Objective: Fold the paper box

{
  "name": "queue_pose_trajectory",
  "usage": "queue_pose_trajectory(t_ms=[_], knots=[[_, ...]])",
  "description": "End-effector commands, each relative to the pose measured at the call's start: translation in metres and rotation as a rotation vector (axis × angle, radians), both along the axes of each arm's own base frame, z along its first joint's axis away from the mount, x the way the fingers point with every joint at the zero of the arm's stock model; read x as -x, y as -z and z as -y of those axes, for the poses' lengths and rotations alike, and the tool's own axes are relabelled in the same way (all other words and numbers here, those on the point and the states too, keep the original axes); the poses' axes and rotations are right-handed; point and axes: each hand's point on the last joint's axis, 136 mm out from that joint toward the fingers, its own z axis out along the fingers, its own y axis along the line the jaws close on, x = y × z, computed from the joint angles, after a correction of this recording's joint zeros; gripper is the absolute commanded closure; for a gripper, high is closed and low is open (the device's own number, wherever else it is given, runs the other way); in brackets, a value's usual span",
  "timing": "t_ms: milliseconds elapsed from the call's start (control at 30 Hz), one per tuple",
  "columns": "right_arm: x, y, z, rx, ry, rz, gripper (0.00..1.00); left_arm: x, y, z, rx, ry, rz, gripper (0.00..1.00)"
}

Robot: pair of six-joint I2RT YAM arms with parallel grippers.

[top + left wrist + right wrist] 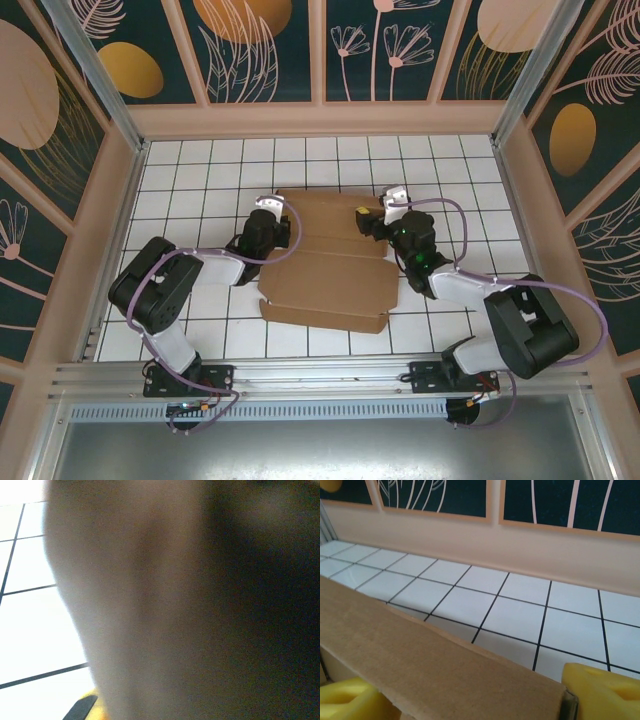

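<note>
- White tiled counter [190, 165], leafy walls on three sides.
- paper box [325, 270] sits mid-counter between the arms.
- left claw [270, 212] pinched together at its left edge.
- right claw [475, 696] spread apart, with a flap in between.

Setting: enclosed robot test cell, a lab-type rig. The worktop [200, 170] is white with a black square grid. It is walled on three sides by wood-framed panels [250, 50] printed with teal and peach botanical motifs. Aluminium extrusion posts [90, 65] stand at the far corners. An aluminium rail [320, 380] along the near edge carries the left arm's base [190, 380] and the right arm's base [452, 378], both bolted down.
</note>
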Motion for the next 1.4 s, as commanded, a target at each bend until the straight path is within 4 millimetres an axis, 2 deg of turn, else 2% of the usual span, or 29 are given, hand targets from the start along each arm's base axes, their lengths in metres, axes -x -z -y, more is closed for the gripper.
queue_pose_trajectory(t_ms=[0, 133, 533, 667, 800, 900, 1000, 1133, 1267, 1367], knots=[[0.001, 0.004, 0.000, 0.014, -0.003, -0.021, 0.18, 0.002, 0.017, 0.000, -0.023, -0.007, -0.072, 1.00], [0.006, 0.013, -0.003, 0.052, -0.017, -0.035, 0.13, -0.002, 0.018, 0.004, 0.015, -0.024, -0.103, 1.00], [0.042, 0.008, 0.015, -0.005, -0.032, -0.017, 0.05, -0.016, 0.015, 0.013, 0.050, -0.036, -0.092, 1.00], [0.052, -0.017, 0.019, -0.081, -0.039, 0.020, 0.05, -0.017, 0.013, 0.016, 0.061, -0.019, -0.065, 1.00], [0.056, -0.061, 0.029, -0.217, -0.038, 0.052, 0.06, -0.018, 0.014, 0.016, 0.057, -0.015, -0.049, 1.00], [0.045, -0.091, 0.045, -0.341, 0.046, 0.030, 0.09, -0.018, 0.016, 0.016, 0.056, -0.015, -0.044, 1.00], [0.020, -0.095, 0.057, -0.401, 0.153, -0.088, 0.13, -0.019, 0.016, 0.015, 0.060, -0.019, -0.035, 1.00], [-0.007, -0.081, 0.057, -0.356, 0.244, -0.227, 0.16, -0.018, 0.016, 0.015, 0.064, -0.021, -0.027, 1.00], [-0.024, -0.064, 0.050, -0.308, 0.254, -0.283, 0.18, -0.017, 0.018, 0.014, 0.060, -0.021, -0.025, 1.00], [-0.032, -0.041, 0.051, -0.263, 0.282, -0.316, 0.20, -0.017, 0.019, 0.012, 0.058, -0.023, -0.023, 1.00]])
